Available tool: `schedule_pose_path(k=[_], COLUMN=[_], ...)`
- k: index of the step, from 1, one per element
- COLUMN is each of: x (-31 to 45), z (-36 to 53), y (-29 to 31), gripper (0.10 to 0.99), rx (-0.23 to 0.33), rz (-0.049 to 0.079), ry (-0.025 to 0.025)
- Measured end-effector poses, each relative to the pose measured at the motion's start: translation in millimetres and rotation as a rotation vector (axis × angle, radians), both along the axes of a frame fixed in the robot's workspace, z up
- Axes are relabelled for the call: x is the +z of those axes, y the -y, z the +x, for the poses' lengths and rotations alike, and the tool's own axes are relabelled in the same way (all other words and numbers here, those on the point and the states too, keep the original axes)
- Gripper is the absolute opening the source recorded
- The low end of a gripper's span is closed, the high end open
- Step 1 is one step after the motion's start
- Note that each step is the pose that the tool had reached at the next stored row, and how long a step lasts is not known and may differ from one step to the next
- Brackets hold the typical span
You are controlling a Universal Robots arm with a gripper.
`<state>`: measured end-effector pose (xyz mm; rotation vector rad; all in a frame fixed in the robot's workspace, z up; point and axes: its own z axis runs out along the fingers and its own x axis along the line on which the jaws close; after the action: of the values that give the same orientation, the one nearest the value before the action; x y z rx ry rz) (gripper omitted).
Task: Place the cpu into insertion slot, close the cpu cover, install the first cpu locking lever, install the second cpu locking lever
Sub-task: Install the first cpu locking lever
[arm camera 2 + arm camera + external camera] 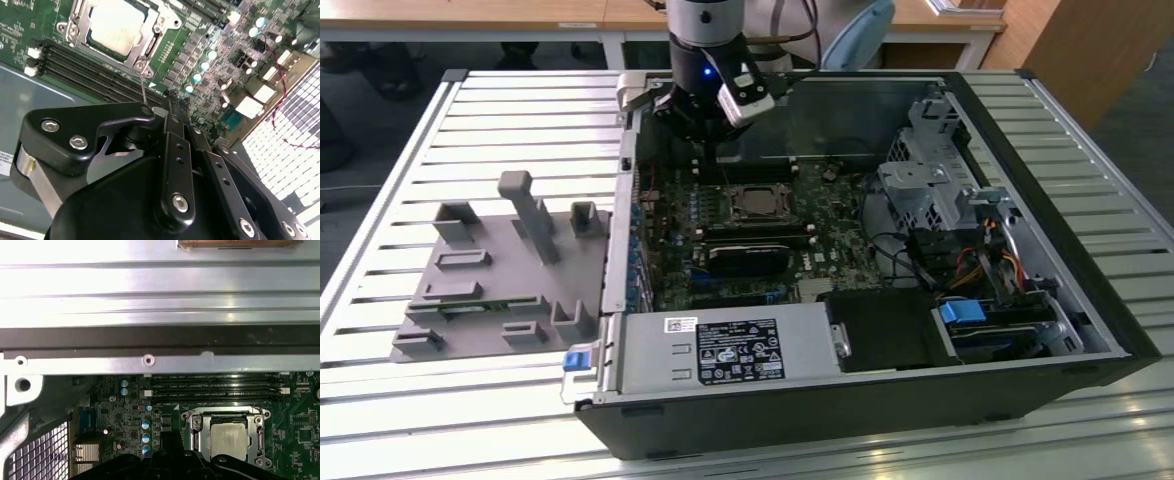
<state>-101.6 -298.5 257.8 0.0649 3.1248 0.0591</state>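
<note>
The black, link-armed metal claw (159, 109) has its jaws drawn together with no gap showing. Right at its tip is the free end of a thin, silvery wire locking lever (144, 87). The lever stands up from the socket corner just beyond the claw. Whether the wire is pinched or only pressed against cannot be told.

Just past the lever's foot lies the cpu cover (150, 40), a thin silvery metal frame with a large window. It looks folded flat. In its window sits the cpu (116, 22), a small flat square chip with a dull silver-grey top, seated in the socket. Both wrist views show this.

The cover is down, so the step in hand appears to be a lever. Doing it well probably means holding contact near the wire's free end and following the arc about its hinge. The wire is springy and likely to slip off sideways, so steady, unforced pressure suits it.

Beside the claw run long black memory slots (90, 67). On its other side stand pale blue round capacitors (202, 65), and a slip could strike either.
</note>
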Motion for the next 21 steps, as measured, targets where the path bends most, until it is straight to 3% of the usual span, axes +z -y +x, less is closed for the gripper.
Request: schedule_pose_path(k=[6, 11, 16, 21], x=[-1.5, -2.1, -2.3, -3.0], z=[-0.2, 2.4, 13.9, 32.9], y=[-8.5, -9.9, -9.9, -10.4], gripper=[0.106, 0.106, 0.106, 0.106], rx=[0.000, 0.000, 0.000, 0.000], rz=[0.000, 0.000, 0.000, 0.000], ry=[0.0000, 0.0001, 0.0000, 0.0000])
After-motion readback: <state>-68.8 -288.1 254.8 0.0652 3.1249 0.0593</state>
